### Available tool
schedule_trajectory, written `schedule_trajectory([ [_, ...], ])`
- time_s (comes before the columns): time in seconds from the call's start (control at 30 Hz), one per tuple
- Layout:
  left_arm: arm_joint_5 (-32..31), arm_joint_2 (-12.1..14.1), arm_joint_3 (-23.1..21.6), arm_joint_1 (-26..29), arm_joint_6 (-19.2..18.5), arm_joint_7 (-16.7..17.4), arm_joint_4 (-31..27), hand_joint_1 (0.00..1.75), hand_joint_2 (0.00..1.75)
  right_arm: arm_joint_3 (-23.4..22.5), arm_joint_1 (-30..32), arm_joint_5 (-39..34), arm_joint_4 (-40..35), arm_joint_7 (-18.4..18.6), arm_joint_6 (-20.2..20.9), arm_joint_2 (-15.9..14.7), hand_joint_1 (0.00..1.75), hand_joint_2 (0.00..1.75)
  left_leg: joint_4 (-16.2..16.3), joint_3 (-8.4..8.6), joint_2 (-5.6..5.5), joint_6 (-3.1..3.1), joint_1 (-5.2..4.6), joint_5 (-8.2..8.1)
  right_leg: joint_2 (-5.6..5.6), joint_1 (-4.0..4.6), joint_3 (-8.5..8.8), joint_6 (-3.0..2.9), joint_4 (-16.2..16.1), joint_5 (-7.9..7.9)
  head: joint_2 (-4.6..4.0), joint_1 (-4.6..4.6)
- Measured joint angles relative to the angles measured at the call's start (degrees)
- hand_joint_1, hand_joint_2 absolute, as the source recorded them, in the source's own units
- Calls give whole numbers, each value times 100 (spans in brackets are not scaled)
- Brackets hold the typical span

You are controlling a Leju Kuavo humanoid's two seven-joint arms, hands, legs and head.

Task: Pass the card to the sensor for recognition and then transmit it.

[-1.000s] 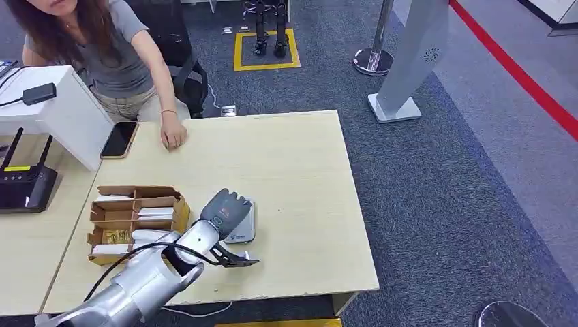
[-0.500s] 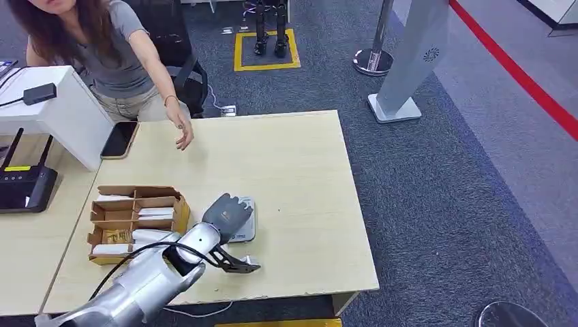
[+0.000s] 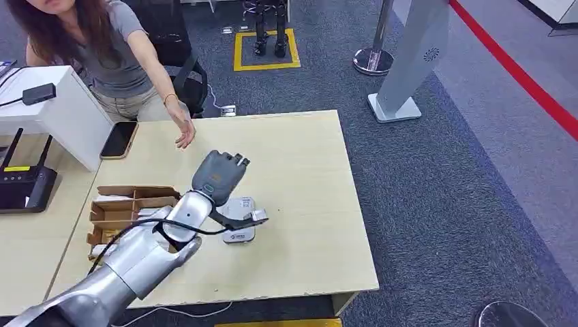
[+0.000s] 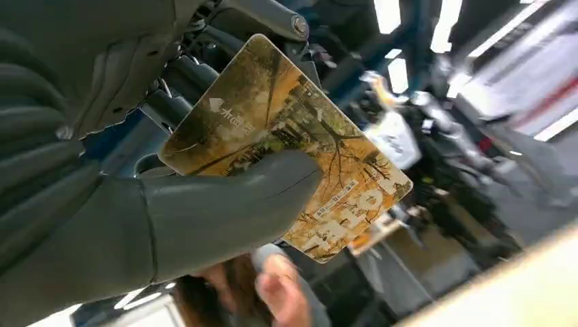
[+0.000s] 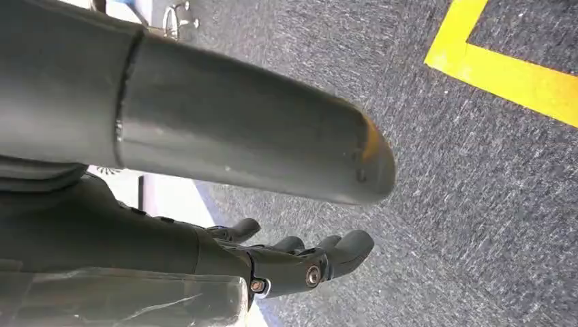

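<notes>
Golden-brown, tree-printed card point(image 4: 293, 157) pinched flat between the thick grey thumb and the darker fingers of the left hand point(image 3: 218, 174), well above the counter point(image 3: 307, 204) and just past the pale sensor point(image 3: 240, 228) lying below the forearm. Gripped at one end only, with most of the card jutting free. Could pivot or slide out under a quick wrist turn, or be knocked loose by a hasty take. Could also drop onto the counter, or back into the cardboard tray point(image 3: 116, 204) beside the arm, if let go before being properly caught. Might meet the person's hand point(image 3: 184, 136), open and reaching in over the far edge, at an awkward angle, edge-on or too high. Right hand point(image 5: 300, 262) hanging slack over grey carpet, fingers loosely apart, gripping nothing. Hard to judge from above: card itself masked by the back of the left hand, so tilt and facing readable from the wrist camera alone. Middle of the sensor covered by the left thumb; no lamp or screen legible, so recognition probably done, judging by the height of the hand, but not confirmed. Background behind the card blurred.
</notes>
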Motion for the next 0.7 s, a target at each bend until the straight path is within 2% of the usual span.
schedule_trajectory([
  [0.4, -321, 470, 1240, -492, 343, -9, -99, 175, 175, 24, -18, 87, 0, 52, 26, 0, 0, 0, 0, -1, -2, -5, 0, 4, 0, 0, -1, 0, 2, 0, -2, 0],
  [0.57, -402, 568, 1443, -542, 396, 13, -96, 175, 175, 42, -32, 87, 0, 55, 31, 0, 0, 0, 0, -3, -7, -5, 0, 4, -5, 0, 0, 0, 2, 0, -2, -2],
  [0.7, -415, 691, 1684, -588, 494, 206, 15, 175, 175, 57, -40, 103, 0, 90, 44, 11, 0, 0, 0, -3, 3, -5, 1, 3, 2, 0, -1, -1, 2, 0, 0, 0],
])
